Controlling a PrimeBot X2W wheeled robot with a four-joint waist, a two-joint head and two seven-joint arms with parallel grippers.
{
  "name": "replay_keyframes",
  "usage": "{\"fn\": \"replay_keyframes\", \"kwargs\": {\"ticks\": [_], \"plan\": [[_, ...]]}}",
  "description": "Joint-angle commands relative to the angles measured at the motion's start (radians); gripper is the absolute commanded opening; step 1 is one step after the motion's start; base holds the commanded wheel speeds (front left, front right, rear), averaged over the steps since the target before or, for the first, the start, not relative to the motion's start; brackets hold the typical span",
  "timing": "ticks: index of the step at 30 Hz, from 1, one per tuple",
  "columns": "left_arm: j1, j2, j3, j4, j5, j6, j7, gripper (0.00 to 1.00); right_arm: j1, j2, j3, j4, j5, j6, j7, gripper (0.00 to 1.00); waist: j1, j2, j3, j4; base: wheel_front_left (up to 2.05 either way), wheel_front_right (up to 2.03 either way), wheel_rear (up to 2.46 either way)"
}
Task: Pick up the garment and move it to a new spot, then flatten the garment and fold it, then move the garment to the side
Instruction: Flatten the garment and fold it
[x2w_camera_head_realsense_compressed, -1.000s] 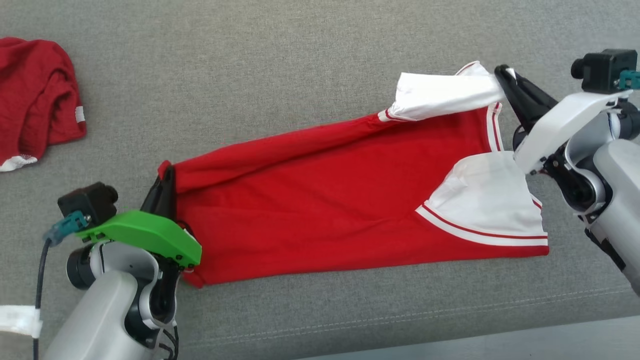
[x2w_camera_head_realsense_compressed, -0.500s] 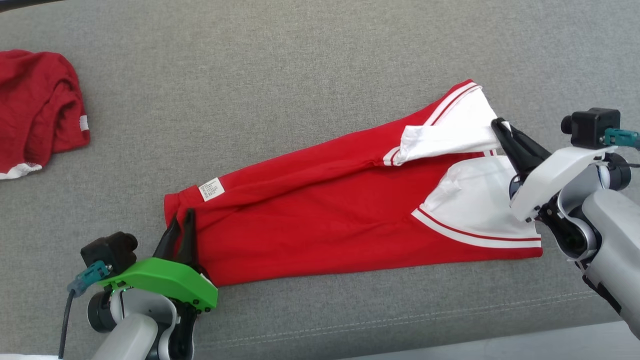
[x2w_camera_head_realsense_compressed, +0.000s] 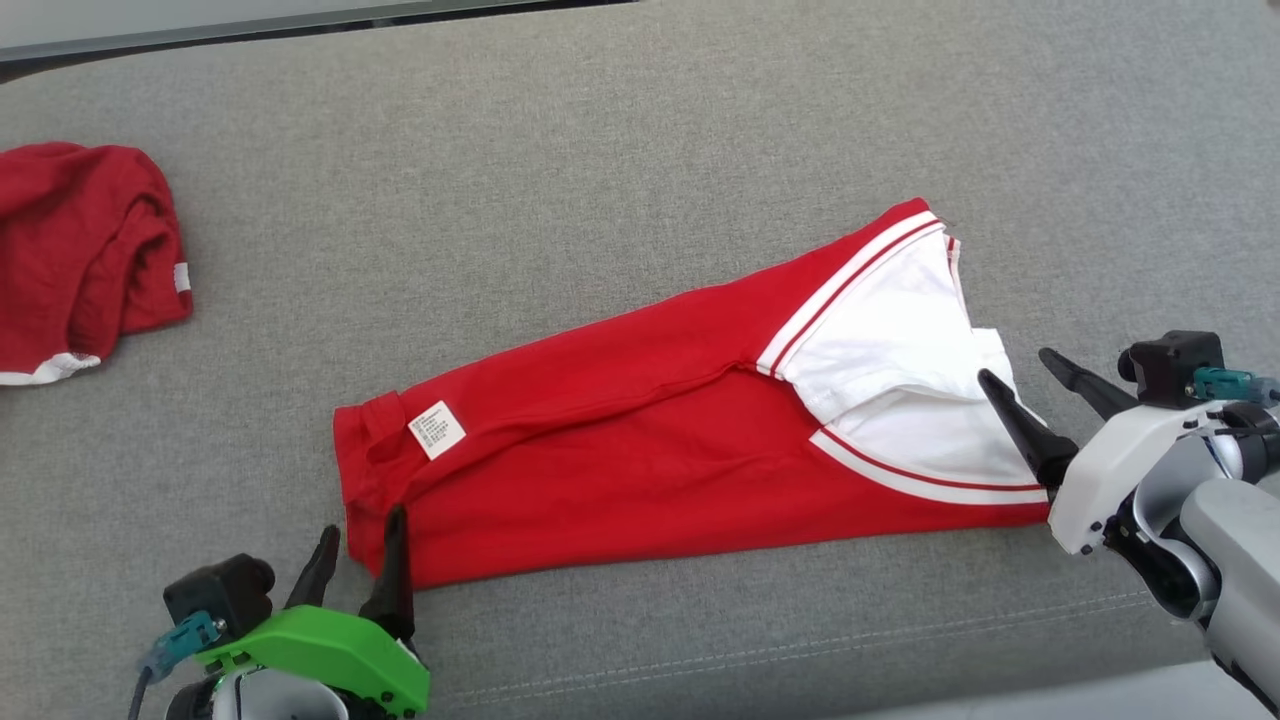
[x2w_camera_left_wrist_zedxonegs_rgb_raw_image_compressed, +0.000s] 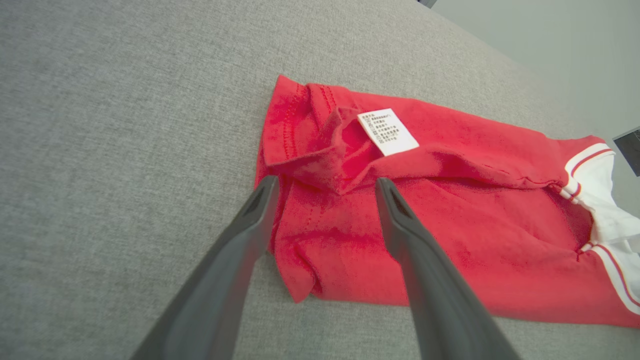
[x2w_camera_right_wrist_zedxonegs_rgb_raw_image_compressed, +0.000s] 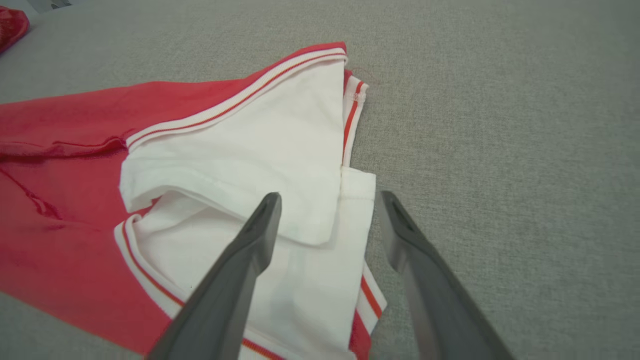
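Left fingers (x2w_camera_head_realsense_compressed: 393, 570), right fingers (x2w_camera_head_realsense_compressed: 1022, 432) released garment (x2w_camera_head_realsense_compressed: 620, 440), now lying flat.

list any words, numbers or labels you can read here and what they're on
White label on the red and white shirt: several printed lines, too small and blurred to read.
White tag on the crumpled red cloth at the far left: no print can be made out.
No other writing can be seen.

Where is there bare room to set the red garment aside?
Widest bare stretch: grey surface beyond the garment, up to the far edge. Also the gap between crumpled red cloth and garment. Crowded: near side, by left gripper and right gripper.
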Motion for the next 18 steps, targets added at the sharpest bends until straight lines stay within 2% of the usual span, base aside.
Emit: {"fn": "replay_keyframes", "kwargs": {"ticks": [1, 9, 18], "plan": [[0.021, 0.016, 0.0, -0.006, 0.015, 0.015, 0.005, 1.0, 0.018, -0.006, 0.002, 0.003, 0.004, 0.0, -0.008, 1.0, 0.0001, -0.0001, -0.011, -0.004, 0.0, 0.0, 0.0], [0.11, 0.046, 0.026, -0.059, -0.005, 0.066, -0.005, 1.0, 0.062, -0.034, -0.017, -0.006, 0.015, 0.0, -0.007, 1.0, 0.0001, -0.0001, -0.056, -0.006, 0.0, 0.0, 0.0], [0.07, 0.046, -0.002, -0.123, 0.062, 0.083, -0.034, 1.0, 0.079, -0.048, -0.081, -0.037, 0.007, 0.0, 0.03, 1.0, 0.0001, -0.0001, -0.115, 0.017, 0.0, 0.0, 0.0]]}}
